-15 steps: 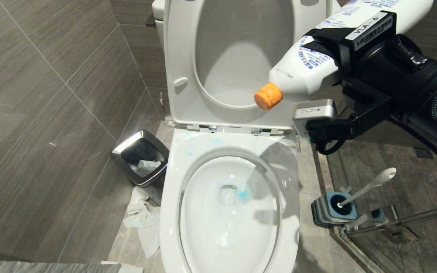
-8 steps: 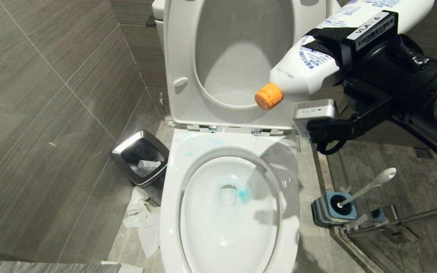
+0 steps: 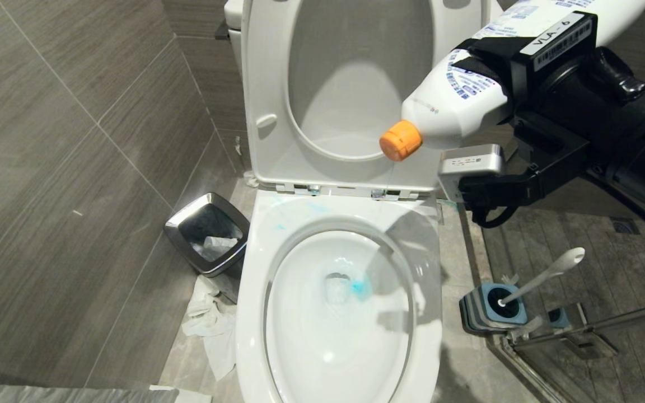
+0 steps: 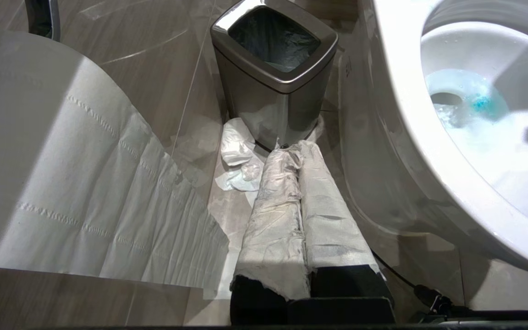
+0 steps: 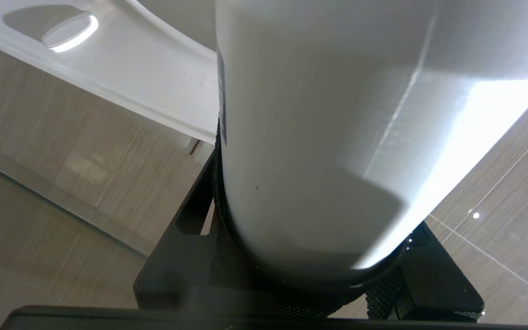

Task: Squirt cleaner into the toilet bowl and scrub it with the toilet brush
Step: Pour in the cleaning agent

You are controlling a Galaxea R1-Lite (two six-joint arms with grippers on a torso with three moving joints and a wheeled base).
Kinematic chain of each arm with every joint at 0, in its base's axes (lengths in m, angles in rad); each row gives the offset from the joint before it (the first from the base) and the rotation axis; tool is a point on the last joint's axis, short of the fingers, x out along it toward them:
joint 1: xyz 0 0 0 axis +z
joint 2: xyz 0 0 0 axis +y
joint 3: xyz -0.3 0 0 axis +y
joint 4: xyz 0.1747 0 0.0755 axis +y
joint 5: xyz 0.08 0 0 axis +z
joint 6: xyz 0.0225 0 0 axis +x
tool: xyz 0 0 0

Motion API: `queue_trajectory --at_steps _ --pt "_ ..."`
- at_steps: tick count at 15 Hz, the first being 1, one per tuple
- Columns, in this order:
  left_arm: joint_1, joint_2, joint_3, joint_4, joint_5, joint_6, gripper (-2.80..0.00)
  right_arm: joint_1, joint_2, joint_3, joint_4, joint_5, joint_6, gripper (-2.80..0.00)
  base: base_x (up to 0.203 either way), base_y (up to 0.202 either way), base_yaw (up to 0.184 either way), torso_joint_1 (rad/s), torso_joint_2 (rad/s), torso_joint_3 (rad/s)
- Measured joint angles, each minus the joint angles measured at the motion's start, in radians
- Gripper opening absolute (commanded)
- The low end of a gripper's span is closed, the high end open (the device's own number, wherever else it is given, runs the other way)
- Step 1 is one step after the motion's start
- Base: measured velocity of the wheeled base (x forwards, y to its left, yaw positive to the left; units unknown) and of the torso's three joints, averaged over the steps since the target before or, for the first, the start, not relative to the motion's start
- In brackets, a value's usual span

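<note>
A patch of bright blue cleaner [image 3: 360, 288] lies at the bottom of the toilet bowl [image 3: 255, 291], just right of the drain opening, in the lower centre of the head view; faint blue smears also mark the rim behind the basin. The seat and lid [image 3: 269, 84] stand raised at upper centre. The white cleaner bottle [image 3: 457, 106] with its orange cap [image 3: 400, 141] hangs tilted, cap downward and leftward, in the upper right, above the rear of the bowl. The right gripper [image 3: 515, 73] is clamped partway closed around the bottle's body, jaws on either side of it. The toilet brush [image 3: 546, 274] sits untouched in its blue-and-grey holder [image 3: 493, 308] on the floor at lower right, handle leaning rightward. A steel-rimmed bin [image 3: 206, 232] stands at the left of the bowl, with crumpled paper [image 3: 210, 324] on the floor beside it. The left gripper [image 4: 300, 151], seen only in its wrist view, hangs low near the bin, its paper-wrapped fingers [image 4: 277, 206] pressed together and empty.
</note>
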Motion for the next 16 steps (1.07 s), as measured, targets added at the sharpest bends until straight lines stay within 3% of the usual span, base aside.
queue_trajectory --at_steps 10,16 --pt "0.000 0.000 0.000 0.000 0.000 0.000 -2.80 0.000 -0.012 0.027 -0.075 -0.043 0.027 -2.80 0.000 0.000 0.000 0.000 0.00 0.000" --pt "0.000 0.000 0.000 0.000 0.000 0.000 -2.80 0.000 0.014 0.028 -0.075 -0.045 0.298 -2.80 0.000 0.000 0.000 0.000 0.00 0.000"
